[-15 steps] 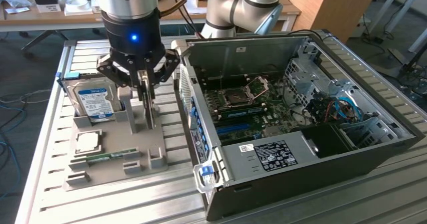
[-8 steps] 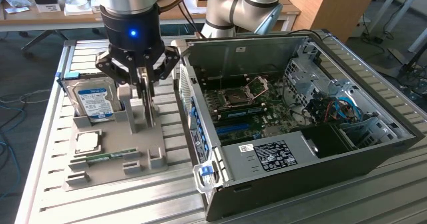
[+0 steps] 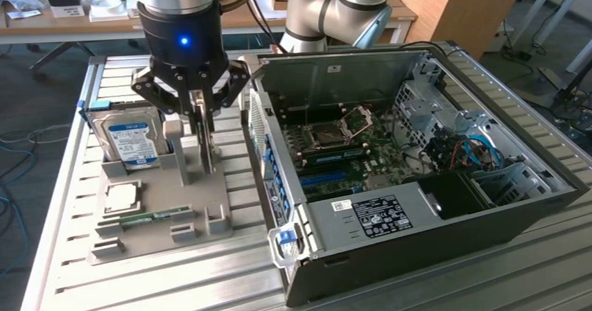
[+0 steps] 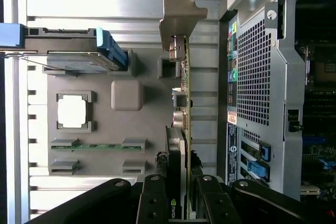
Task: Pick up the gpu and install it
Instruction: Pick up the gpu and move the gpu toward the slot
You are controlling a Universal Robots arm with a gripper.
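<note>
From the exterior view, my black end effector (image 3: 202,113) hangs straight down over a grey plastic holder tray (image 3: 215,197) on the silver slatted metal bench (image 3: 185,283). Its fingers are pinching the gpu (image 3: 207,152), a flat green card with a black cooler block and a silver metal end piece. The card hangs with its thin edge down, so I can grab both flat sides. It has left its slot. Beside it in the tray are a boxy drive with a blue-white label (image 3: 129,139), a square silver chip (image 3: 122,197) and a thin green memory stick (image 3: 152,217). Each has its own nook, so I think nothing can slide. The big black computer case (image 3: 324,72) lies open just beside the tray, on the exterior view's right, so the way over looks short.

From the wrist view, I look along the gpu (image 4: 181,119) edge-on. My end effector (image 4: 178,203) squeezes the black cooler end, one finger on each side. The silver end piece (image 4: 181,11) sticks out at the far end, near the case's back wall (image 4: 260,77), which is full of little holes. The drive (image 4: 68,51), chip (image 4: 71,113) and memory stick (image 4: 97,146) sit in their nooks in the tray (image 4: 152,124).
</note>
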